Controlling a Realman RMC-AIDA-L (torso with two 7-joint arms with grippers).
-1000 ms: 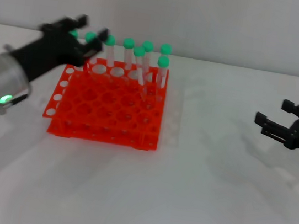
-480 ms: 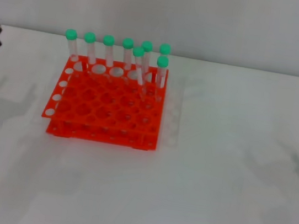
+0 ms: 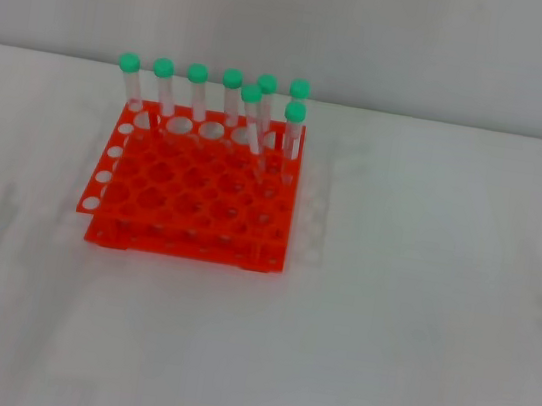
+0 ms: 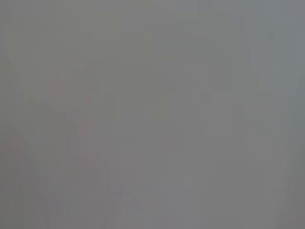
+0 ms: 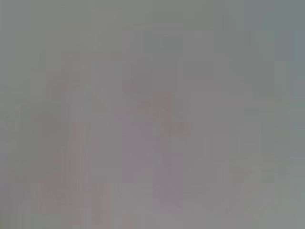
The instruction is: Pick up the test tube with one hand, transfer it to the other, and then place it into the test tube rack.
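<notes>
The orange-red test tube rack (image 3: pixel 191 197) holds clear green-capped tubes (image 3: pixel 230 96) on a white table (image 3: pixel 417 314).

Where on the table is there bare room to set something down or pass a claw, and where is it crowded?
Free: the white table to the right of the test tube rack, the strip in front of it, and the narrower strip to its left. Crowded: the rack's far row, where green-capped tubes stand close together. Neither claw is in view.
</notes>
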